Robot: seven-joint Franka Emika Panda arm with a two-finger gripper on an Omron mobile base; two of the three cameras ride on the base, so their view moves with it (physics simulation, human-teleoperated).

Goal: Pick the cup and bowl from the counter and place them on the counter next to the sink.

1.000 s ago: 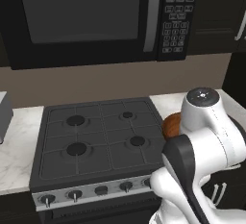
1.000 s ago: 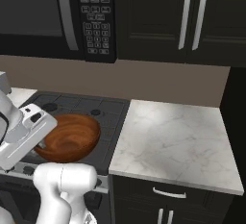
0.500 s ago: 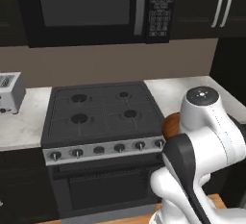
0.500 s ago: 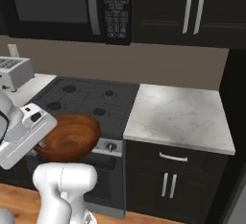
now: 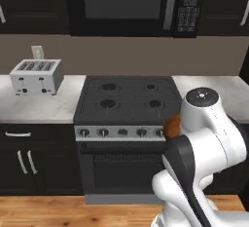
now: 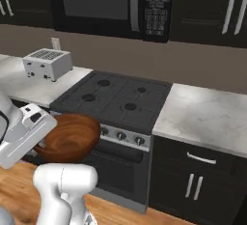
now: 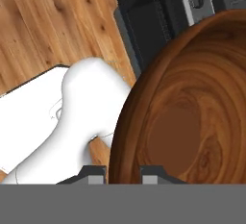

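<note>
The claw is clamped on the rim of the reddish-brown bowl. The bowl hangs above the wooden floor, before the black stove.

A home kitchen: black stovetop beneath a microwave, toaster on marble counter, dark cabinets, wood floor.

No legible text anywhere.
</note>
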